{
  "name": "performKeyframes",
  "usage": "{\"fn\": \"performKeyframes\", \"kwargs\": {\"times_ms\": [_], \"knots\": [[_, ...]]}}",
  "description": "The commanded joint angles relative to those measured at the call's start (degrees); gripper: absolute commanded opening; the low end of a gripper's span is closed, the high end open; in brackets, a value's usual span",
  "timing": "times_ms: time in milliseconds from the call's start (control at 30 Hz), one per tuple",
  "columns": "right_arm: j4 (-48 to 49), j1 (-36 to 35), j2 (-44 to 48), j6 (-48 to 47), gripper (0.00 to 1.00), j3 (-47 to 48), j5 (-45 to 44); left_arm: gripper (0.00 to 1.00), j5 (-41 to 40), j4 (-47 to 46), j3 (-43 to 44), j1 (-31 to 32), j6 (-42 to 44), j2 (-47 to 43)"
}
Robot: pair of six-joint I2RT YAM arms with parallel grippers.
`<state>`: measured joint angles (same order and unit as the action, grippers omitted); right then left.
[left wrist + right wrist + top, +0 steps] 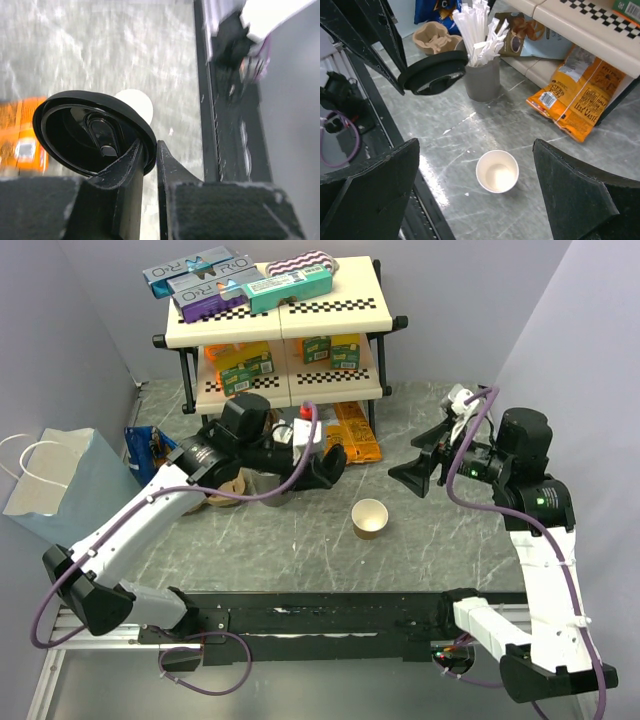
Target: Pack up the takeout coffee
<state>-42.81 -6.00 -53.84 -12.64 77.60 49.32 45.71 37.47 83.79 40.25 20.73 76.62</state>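
Kraft paper cup (370, 518) stands open on the table (300, 545) between the arms; its black lid (92, 135) is pinched at the rim by the near-closed left jaws, aloft beside the grey stick cup (482, 80). Lidding seems next: carry it over, level, past the wide-open, empty right jaws hovering nearby

1. The premises were a robotics test cell, not a trading shop: two robot arms (140, 520) stood bolted to a black rail (330, 612) at the near edge of a marbled table (300, 560), with purple cables (37, 620) left exposed.
2. Plain grey walls (80, 320) enclosed the table on three sides.
3. Goods were laid out as for a takeaway counter:
   - a cream rack (340, 312) of snack boxes (240, 285)
   - an orange crisp bag (357, 435)
   - a grey cup of white sticks (481, 80)
   - a pulp carrier (432, 37)
   - a paper cup (370, 518)
   - a black lid (432, 75)
   - a pale blue carrier bag (70, 480)
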Motion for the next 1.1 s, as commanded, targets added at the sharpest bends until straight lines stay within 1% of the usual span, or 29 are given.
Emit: {"fn": "performKeyframes", "kwargs": {"times_ms": [0, 33, 67, 100, 133, 167, 267, 300, 333, 367, 400, 433, 467, 533, 600, 633, 700, 733, 767, 900, 1067], "knots": [[2.9, 1.9, -0.6, 6.9, 1.0, 3.5, -0.1, 0.01, 9.7, -16.4, -0.5, -0.3, -13.5, 2.6], [3.1, 3.3, -1.3, 10.1, 1.0, 4.2, 2.4, 0.01, 10.6, -22.4, -1.3, -0.3, -20.0, 3.1], [3.2, 5.7, -1.8, 11.7, 1.0, 4.6, 3.7, 0.01, 12.0, -26.0, -2.3, -0.3, -25.1, 3.6], [3.2, 8.1, -2.1, 12.5, 1.0, 4.9, 4.2, 0.01, 12.5, -30.8, -5.0, -0.3, -29.6, 4.6], [3.1, 9.2, -2.8, 15.6, 1.0, 5.8, 4.2, 0.01, 12.6, -37.1, -6.2, -0.2, -36.2, 5.1], [2.7, 11.3, -3.0, 16.0, 1.0, 6.1, 3.9, 0.01, 12.9, -40.1, -6.8, -0.2, -38.0, 5.6], [-0.5, 12.3, -3.2, 15.5, 1.0, 6.4, -1.7, 0.01, 12.5, -43.8, -7.8, -0.1, -41.5, 8.3], [-1.2, 13.1, -3.1, 15.4, 1.0, 5.9, -2.6, 0.01, 13.0, -45.7, -9.4, -0.1, -42.5, 9.2], [-2.0, 13.5, -2.6, 15.4, 1.0, 3.6, -3.2, 0.01, 13.3, -49.1, -10.7, -0.1, -46.5, 9.7], [-2.5, 13.8, -2.3, 15.5, 1.0, 2.2, -3.2, 0.01, 13.6, -55.6, -11.9, 0.0, -49.0, 10.2], [-2.8, 14.5, -1.6, 15.5, 1.0, 0.6, -2.7, 0.01, 14.1, -59.0, -14.0, 0.3, -51.3, 11.5], [-3.5, 14.7, -1.4, 15.4, 1.0, -2.3, -2.4, 0.01, 14.2, -61.4, -14.9, 0.4, -54.9, 12.1], [-3.9, 15.0, -1.1, 15.2, 1.0, -3.7, -1.8, 0.01, 14.4, -65.4, -15.8, 0.6, -56.2, 13.1], [-4.7, 15.1, -0.6, 14.1, 1.0, -7.3, -1.5, 0.01, 15.7, -68.5, -18.3, 1.1, -59.4, 13.9], [-5.7, 15.1, -0.5, 13.1, 1.0, -9.4, -0.4, 0.01, 16.6, -69.9, -19.2, 1.9, -60.2, 15.5], [-6.0, 15.1, -0.4, 10.1, 1.0, -11.7, 0.0, 0.01, 16.9, -68.9, -19.1, 2.3, -59.0, 16.0], [-6.0, 15.1, 0.3, 8.1, 1.0, -14.0, 2.2, 0.01, 16.8, -66.4, -19.3, 3.3, -56.6, 16.5], [-6.3, 15.1, 0.6, 4.8, 1.0, -16.1, 2.4, 0.01, 16.9, -66.3, -19.6, 3.6, -55.8, 16.5], [-6.4, 15.2, 1.0, 3.9, 1.0, -17.1, 2.1, 0.01, 17.3, -66.4, -19.9, 3.9, -55.9, 17.1], [-6.0, 15.1, 1.1, 3.1, 1.0, -21.9, -0.4, 0.01, 17.1, -68.6, -21.3, 5.1, -57.4, 18.9], [-3.7, 15.2, 0.8, 5.1, 1.0, -23.5, 0.3, 0.02, 18.8, -71.7, -20.2, 5.1, -59.4, 23.6]]}}
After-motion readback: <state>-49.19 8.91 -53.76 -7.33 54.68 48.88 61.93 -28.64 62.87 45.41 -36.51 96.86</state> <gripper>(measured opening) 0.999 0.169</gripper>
